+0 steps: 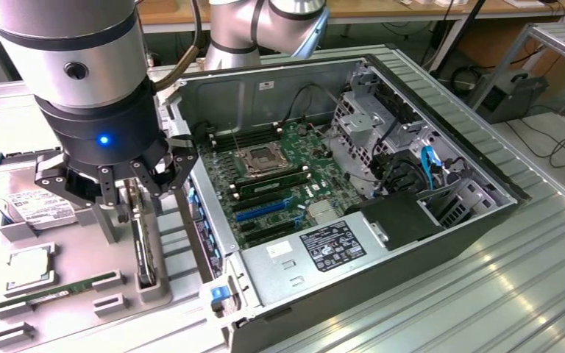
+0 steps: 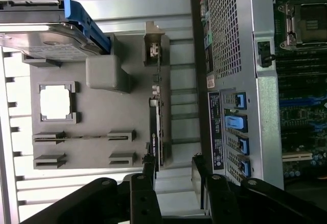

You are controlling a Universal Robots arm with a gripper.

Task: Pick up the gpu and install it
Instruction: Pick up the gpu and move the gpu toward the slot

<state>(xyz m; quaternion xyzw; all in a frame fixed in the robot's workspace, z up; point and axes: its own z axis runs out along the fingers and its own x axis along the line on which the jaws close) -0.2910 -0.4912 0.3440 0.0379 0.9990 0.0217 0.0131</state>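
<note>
Wrist view: gpu (image 2: 155, 132) thin blk card on edge; end effector (image 2: 173, 175) spread wide.

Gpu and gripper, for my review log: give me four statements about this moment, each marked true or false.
1. The gpu stands on edge in a slot of the gray holder tray. True.
2. The gripper is shut on the gpu and has lifted it clear. False: its fingers are open above one end of the card, which sits in its slot.
3. A hard drive in a blue frame rests at one end of the tray. True.
4. The computer case is closed by its side panel. False: it lies open, with the motherboard exposed.
</note>
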